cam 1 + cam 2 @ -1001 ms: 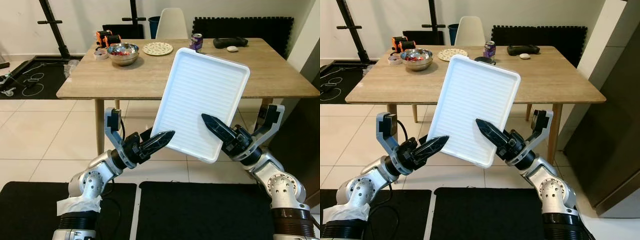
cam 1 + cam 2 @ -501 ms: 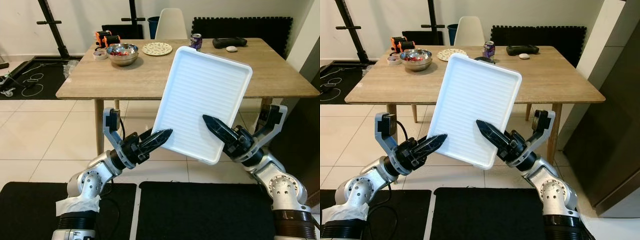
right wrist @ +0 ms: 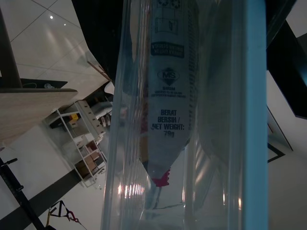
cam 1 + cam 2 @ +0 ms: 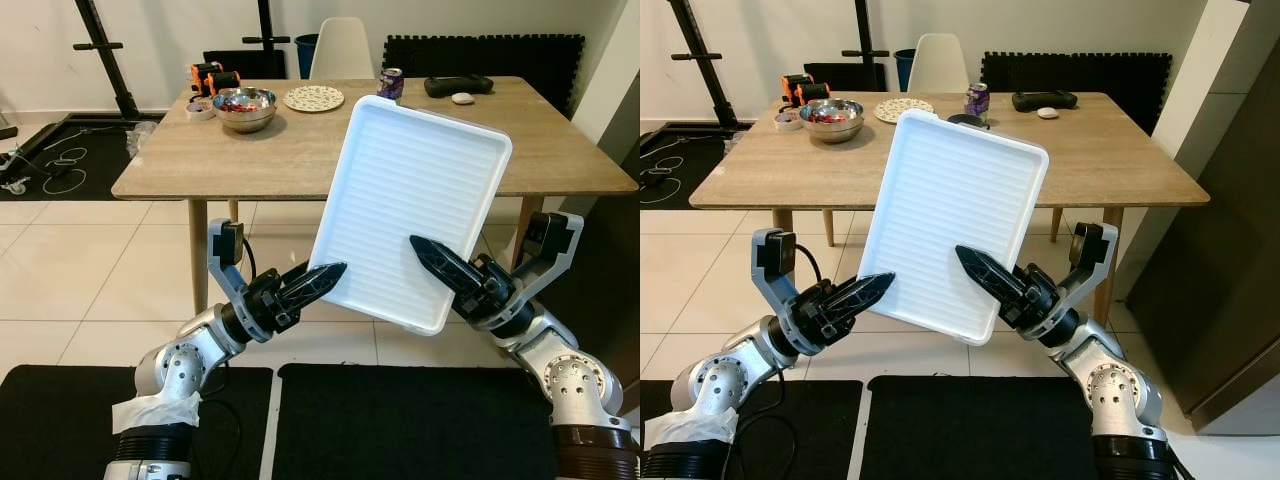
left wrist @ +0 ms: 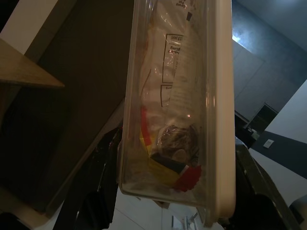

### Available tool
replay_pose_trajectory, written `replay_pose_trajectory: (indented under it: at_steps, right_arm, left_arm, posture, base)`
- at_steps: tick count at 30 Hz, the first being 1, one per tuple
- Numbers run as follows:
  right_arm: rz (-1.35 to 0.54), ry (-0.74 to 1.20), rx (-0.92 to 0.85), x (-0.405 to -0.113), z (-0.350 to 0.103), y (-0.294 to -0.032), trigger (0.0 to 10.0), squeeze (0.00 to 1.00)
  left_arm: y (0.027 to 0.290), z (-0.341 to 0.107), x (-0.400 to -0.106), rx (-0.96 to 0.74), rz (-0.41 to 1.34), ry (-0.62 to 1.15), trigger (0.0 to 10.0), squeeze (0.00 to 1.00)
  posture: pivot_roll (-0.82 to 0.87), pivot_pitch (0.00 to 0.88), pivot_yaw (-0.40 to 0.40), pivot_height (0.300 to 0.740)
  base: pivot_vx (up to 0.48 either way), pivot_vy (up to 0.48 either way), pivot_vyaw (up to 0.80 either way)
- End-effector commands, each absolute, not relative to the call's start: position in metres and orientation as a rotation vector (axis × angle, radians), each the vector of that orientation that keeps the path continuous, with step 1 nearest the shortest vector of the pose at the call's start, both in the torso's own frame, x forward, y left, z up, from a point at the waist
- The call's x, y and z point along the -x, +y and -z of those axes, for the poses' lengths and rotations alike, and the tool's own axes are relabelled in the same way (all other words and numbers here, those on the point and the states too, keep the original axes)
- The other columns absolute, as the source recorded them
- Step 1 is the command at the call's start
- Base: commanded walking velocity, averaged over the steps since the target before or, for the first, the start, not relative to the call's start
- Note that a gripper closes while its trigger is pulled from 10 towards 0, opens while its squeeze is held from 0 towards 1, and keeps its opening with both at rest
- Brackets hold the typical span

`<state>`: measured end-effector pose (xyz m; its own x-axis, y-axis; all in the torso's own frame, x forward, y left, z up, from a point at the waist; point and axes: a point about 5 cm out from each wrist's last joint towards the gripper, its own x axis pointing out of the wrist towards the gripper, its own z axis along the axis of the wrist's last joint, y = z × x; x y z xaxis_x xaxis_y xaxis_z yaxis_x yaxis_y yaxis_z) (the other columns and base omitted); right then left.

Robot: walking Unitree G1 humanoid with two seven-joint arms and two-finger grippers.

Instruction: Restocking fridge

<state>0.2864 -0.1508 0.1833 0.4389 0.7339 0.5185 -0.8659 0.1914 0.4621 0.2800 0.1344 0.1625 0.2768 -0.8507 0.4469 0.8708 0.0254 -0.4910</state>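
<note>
Wooden table [image 4: 300, 150] behind tray [image 4: 410, 210]; packets [image 5: 177, 120] underneath.

Both pincers [image 4: 335, 270] [image 4: 418, 243] raised, converging

A white ribbed tray [image 4: 952, 220] is held up, tilted, in front of the wooden table [image 4: 1110, 165]. The left gripper [image 4: 876, 286] meets the tray's lower left edge, and the right gripper [image 4: 975, 265] lies against its ribbed face near the lower right corner; both pairs of black fingers are spread apart, gripping it between them. At the table's far left corner stand a steel bowl [image 4: 832, 117] and an orange-and-black object [image 4: 800, 87]. Along the far edge sit a patterned plate [image 4: 904, 108], a purple can [image 4: 978, 99] and a black controller [image 4: 1045, 99]. A white chair [image 4: 939, 64] stands behind.
</note>
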Motion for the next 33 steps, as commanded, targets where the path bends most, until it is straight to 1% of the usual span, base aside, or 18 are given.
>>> replay_pose_trajectory:
  at_steps: [1,2,3,4,9,10,15,16,24,27,33]
  right_arm:
    - [-1.113,-0.191,-0.759,-0.289,-0.184,-0.148,10.0,0.0]
    - [-1.099,-0.186,-0.744,-0.29,-0.183,-0.147,10.0,0.49]
    - [-1.078,-0.192,-0.739,-0.292,-0.182,-0.148,10.0,0.49]
    - [-1.067,-0.198,-0.744,-0.292,-0.181,-0.15,10.0,1.0]
    - [-1.058,-0.211,-0.774,-0.291,-0.179,-0.155,10.0,1.0]
    - [-1.05,-0.208,-0.801,-0.29,-0.175,-0.162,10.0,1.0]
    - [-1.065,-0.207,-0.829,-0.284,-0.17,-0.17,10.0,1.0]
    - [-1.061,-0.196,-0.841,-0.281,-0.165,-0.175,10.0,1.0]
    - [-0.995,-0.128,-0.865,-0.277,-0.143,-0.184,10.0,1.0]
    - [-0.934,-0.097,-0.883,-0.275,-0.129,-0.193,10.0,1.0]
    - [-0.899,-0.097,-0.899,-0.274,-0.124,-0.203,10.0,1.0]
  left_arm:
    - [0.125,-0.164,-0.272,0.809,1.447,-0.028,0.0,0.0]
    - [0.125,-0.164,-0.272,0.809,1.448,-0.027,0.0,0.0]
    - [0.125,-0.163,-0.271,0.81,1.448,-0.027,0.0,0.0]
    - [0.125,-0.163,-0.271,0.811,1.448,-0.028,0.0,0.0]
    - [0.125,-0.163,-0.271,0.813,1.446,-0.03,0.0,0.0]
    - [0.126,-0.163,-0.271,0.815,1.44,-0.032,0.0,0.0]
    - [0.129,-0.162,-0.272,0.816,1.42,-0.034,0.0,0.0]
    - [0.131,-0.159,-0.274,0.817,1.396,-0.034,0.0,0.0]
    - [0.14,-0.153,-0.28,0.832,1.311,-0.043,0.0,0.0]
    - [0.151,-0.15,-0.286,0.846,1.232,-0.07,0.0,0.0]
    - [0.162,-0.151,-0.29,0.863,1.167,-0.097,0.0,0.0]
  posture:
    - [-0.07,0.001,-0.01,0.74]
    - [-0.07,0.001,-0.01,0.74]
    - [-0.06,0.004,-0.012,0.74]
    - [-0.06,0.004,-0.012,0.74]
    - [-0.06,0.006,-0.013,0.74]
    - [-0.06,0.007,-0.013,0.74]
    - [-0.06,0.008,-0.014,0.74]
    - [-0.06,0.008,-0.013,0.74]
    - [-0.06,0.008,-0.014,0.74]
    - [-0.06,0.008,-0.014,0.74]
    - [-0.06,0.008,-0.017,0.74]
  base:
    - [0.0,0.0,0.0]
    - [0.0,0.0,0.0]
    - [0.0,0.0,0.0]
    - [0.0,0.0,0.0]
    - [0.0,0.0,0.0]
    - [0.0,0.0,0.0]
    - [0.0,0.0,0.0]
    - [0.0,0.0,0.0]
    - [0.0,0.0,0.0]
    - [0.0,0.0,0.0]
    - [0.0,0.0,0.0]
